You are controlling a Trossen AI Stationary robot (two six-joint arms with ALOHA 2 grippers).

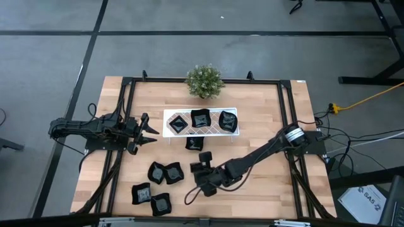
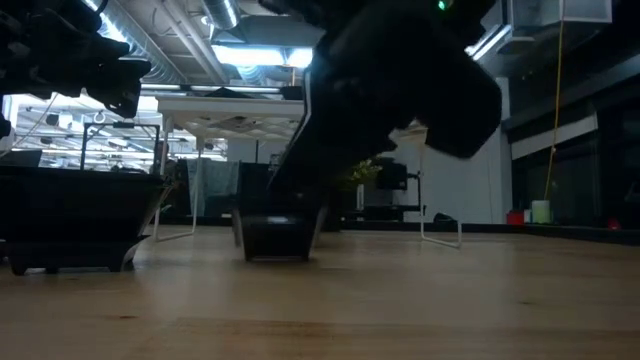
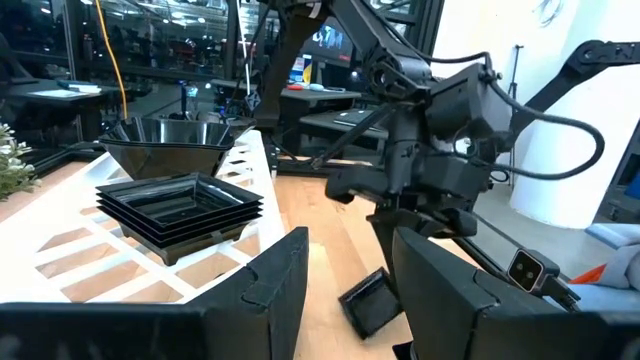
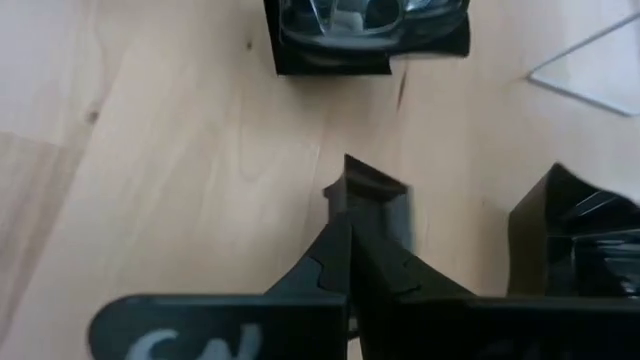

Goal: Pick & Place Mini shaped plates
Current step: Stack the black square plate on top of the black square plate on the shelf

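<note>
Grey floor around a wooden worktop [image 1: 252, 189]. High view: landmark is the white tray [image 1: 201, 122] with brown lattice, sitting just beside the green plant [image 1: 204, 81]. Mini plates [image 1: 200, 118], some stacked, sit in the tray in a row. One more plate [image 1: 194, 142] lies on the wood just beside the tray, on the side away from the plant. Four plates [image 1: 165, 173] sit farther out from the tray, well apart from it, toward the worktop's near-left corner: two touching, two more beyond them. Left gripper [image 1: 151, 131] hovers just off the tray's left end, fingers spread, nothing between them. Right gripper [image 1: 198, 171] is well away from the tray, past the lone plate, arm reaching in from the right; fingers closed on a mini plate.

Low view: a dark gripper mass fills the upper middle, with a dark plate [image 2: 277, 238] on the wood under it. Cannot tell if they touch. Dim room with ceiling lights behind.

Left wrist view: left fingers [image 3: 262, 295] apart and empty. Tray [image 3: 60, 250] beside them carries a stack of square plates and a deeper one [image 3: 165, 152] behind it. Right arm beyond, with a plate [image 3: 368, 300] on the wood below it.

Right wrist view: right fingers [image 4: 345, 245] pinched on a plate. One plate [image 4: 362, 30] ahead, another [image 4: 585, 240] off to one side, neither touched. Tray corner [image 4: 590, 65] shows past them.
</note>
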